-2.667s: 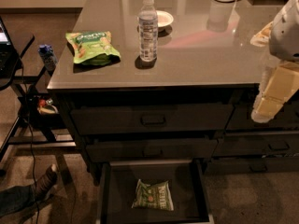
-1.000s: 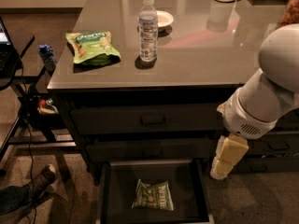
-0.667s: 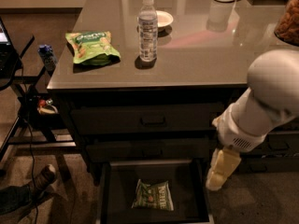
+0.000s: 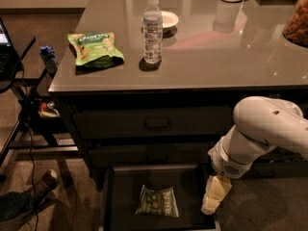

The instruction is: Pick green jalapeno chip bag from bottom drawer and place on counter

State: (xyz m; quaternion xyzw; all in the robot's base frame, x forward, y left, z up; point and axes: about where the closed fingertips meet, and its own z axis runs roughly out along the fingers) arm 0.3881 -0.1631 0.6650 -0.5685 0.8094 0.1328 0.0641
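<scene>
One chip bag (image 4: 157, 201) in bottom drawer (image 4: 123, 192) (open); end effector (image 4: 211, 203) beside.

The glossy grey-brown rectangular counter (image 4: 216, 57) carries 1 bright green snack bag (image 4: 95, 47), 1 clear water bottle (image 4: 152, 30) and 1 small white bowl (image 4: 169, 19); the cream gripper (image 4: 212, 202) hangs below its front edge.

Dim, warm scene; glare streaks the glossy desk (image 4: 216, 57) toward 12 o'clock; gripper (image 4: 211, 207) at 5 o'clock, pale over the shadowed bottom drawer (image 4: 125, 191).

Chip bag (image 4: 157, 201) in bottom drawer (image 4: 126, 186); jaws at drawer's right edge.
</scene>
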